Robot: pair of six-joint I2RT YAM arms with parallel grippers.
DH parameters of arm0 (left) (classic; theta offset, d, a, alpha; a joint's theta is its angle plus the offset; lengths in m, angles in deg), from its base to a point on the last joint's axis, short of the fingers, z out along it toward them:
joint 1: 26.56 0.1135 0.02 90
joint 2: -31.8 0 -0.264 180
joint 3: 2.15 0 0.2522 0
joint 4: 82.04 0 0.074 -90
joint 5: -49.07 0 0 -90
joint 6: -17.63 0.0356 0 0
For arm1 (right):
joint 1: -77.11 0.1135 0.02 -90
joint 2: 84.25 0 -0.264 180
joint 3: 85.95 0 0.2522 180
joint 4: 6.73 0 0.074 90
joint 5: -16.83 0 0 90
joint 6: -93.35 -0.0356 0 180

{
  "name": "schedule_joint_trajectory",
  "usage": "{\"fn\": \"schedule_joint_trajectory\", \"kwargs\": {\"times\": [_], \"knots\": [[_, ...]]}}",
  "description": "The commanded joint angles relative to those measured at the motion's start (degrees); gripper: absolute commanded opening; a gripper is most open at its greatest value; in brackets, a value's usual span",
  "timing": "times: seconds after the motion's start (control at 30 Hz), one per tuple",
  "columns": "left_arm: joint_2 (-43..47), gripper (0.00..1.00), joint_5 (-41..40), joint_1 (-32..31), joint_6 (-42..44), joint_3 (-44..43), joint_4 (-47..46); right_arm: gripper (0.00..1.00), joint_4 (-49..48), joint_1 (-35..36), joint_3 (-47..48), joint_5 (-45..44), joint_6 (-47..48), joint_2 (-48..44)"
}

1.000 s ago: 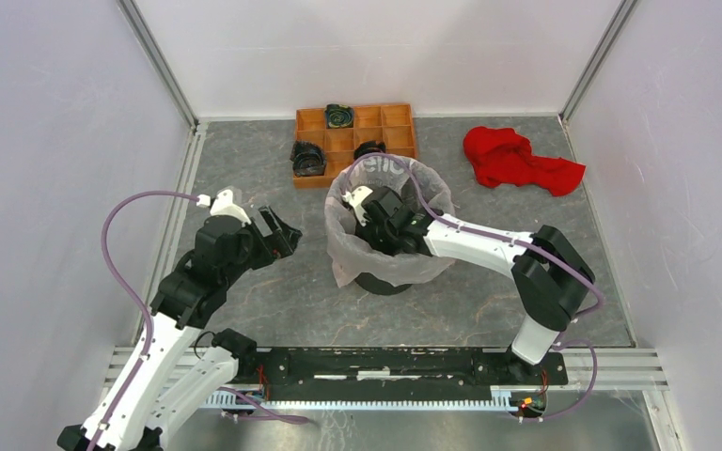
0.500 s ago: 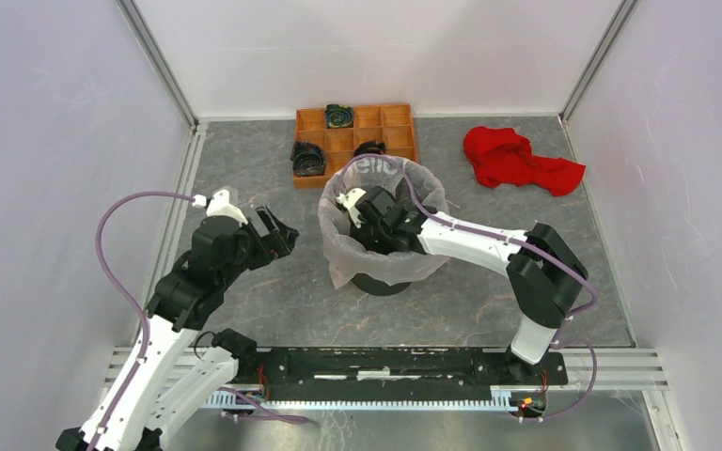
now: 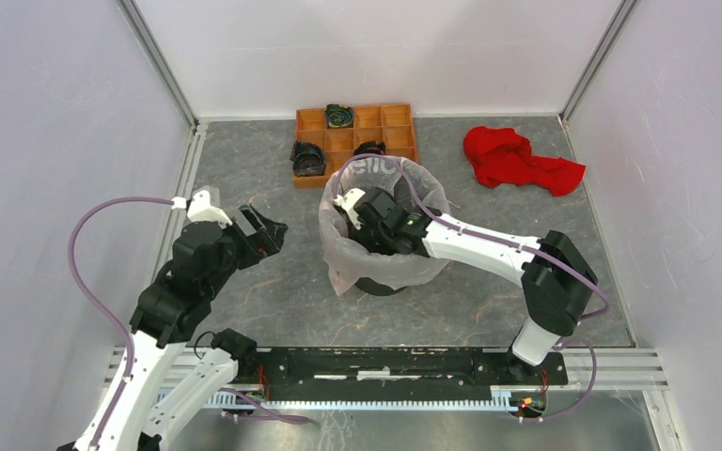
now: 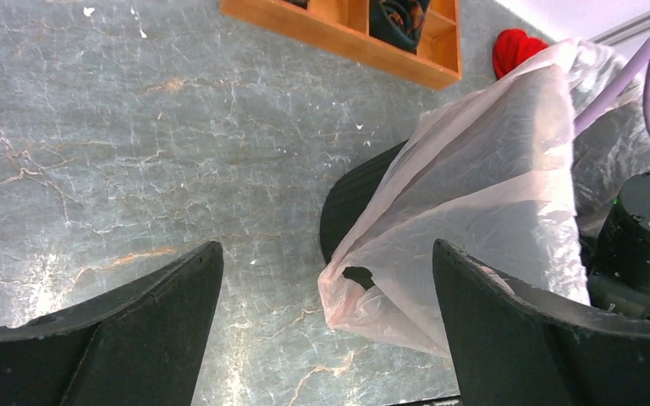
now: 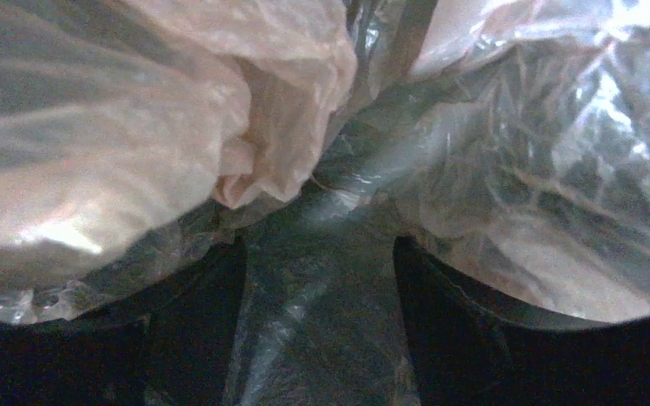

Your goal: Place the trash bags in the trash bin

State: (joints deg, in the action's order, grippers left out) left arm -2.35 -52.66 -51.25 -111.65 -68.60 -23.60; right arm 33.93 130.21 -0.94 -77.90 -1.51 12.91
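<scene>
Presently, the pink trash bag [image 3: 390, 266] is lining and draping over the black trash bin [image 3: 376, 285], which is standing mid-tabletop [image 3: 273, 301]. The right pincer [image 5: 317, 245] is reaching inside, jaws apart against the film. The left pincer [image 3: 265, 224] is hovering beside the bin, jaws spread wide.

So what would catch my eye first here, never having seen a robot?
Probably the crinkly pink trash bag draped over the black trash bin mid-table, with the right gripper down inside it. Next, the bright red cloth at the far right and the orange tray behind the bin, while the left gripper hovers open to the left.
</scene>
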Motion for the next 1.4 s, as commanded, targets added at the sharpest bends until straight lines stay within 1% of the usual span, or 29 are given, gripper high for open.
{"fn": "schedule_joint_trajectory", "kwargs": {"times": [0.0,0.33,0.5,0.73,0.9,0.97,1.0,1.03,1.07,1.1,1.17,1.2,1.23,1.3,1.37], "knots": [[1.6,0.99,-3.8,0.1,2.5,-3.1,0.8,0.74,1.6,1.0,3.2,-2.4,0.0,-4.6],[3.5,0.99,-6.5,0.0,2.2,-4.1,0.8,0.84,4.0,3.1,4.9,-5.5,-0.6,-10.1],[3.7,0.99,-6.5,0.0,2.1,-3.9,0.9,0.88,2.3,3.1,3.5,-5.6,-1.1,-12.1],[4.3,0.99,-6.4,0.0,2.0,-4.2,1.0,0.89,2.0,3.6,3.8,-4.8,-2.0,-12.0],[4.2,1.0,-6.1,0.0,2.0,-4.1,1.0,0.89,-1.2,3.8,1.1,-6.0,-2.1,-13.2],[3.8,1.0,-5.1,0.0,1.8,-3.4,0.2,0.94,-4.7,3.7,-0.7,-9.0,-0.9,-11.7],[3.6,1.0,-3.3,0.0,2.0,-2.8,-0.9,0.93,-5.1,3.7,-0.7,-10.5,-0.9,-10.1],[3.1,1.0,-0.2,0.0,2.5,-2.1,-2.6,0.91,-3.3,3.7,1.3,-11.9,-1.4,-7.5],[2.4,1.0,3.6,0.1,2.9,-1.4,-4.5,0.85,-0.4,3.7,4.3,-12.1,-1.9,-5.2],[1.5,0.99,8.2,0.1,3.0,-0.7,-6.2,0.78,0.2,3.7,5.6,-11.7,-2.6,-4.3],[0.3,0.99,17.5,0.0,2.6,1.4,-10.6,0.57,-3.9,3.6,3.8,-10.4,-3.9,-5.8],[0.1,0.99,21.5,0.0,1.6,2.7,-13.0,0.54,-6.5,3.6,1.3,-9.6,-4.2,-6.8],[0.2,0.99,24.8,0.0,0.2,5.2,-16.3,0.53,-7.2,3.5,0.8,-8.7,-4.3,-6.5],[0.3,1.0,31.2,0.0,-3.3,8.6,-23.5,0.46,-2.7,3.2,4.4,-8.0,-4.3,-3.1],[-0.9,1.0,35.4,0.1,-6.1,10.0,-28.4,0.47,0.0,3.5,6.0,-8.7,-4.1,-1.7]]}}
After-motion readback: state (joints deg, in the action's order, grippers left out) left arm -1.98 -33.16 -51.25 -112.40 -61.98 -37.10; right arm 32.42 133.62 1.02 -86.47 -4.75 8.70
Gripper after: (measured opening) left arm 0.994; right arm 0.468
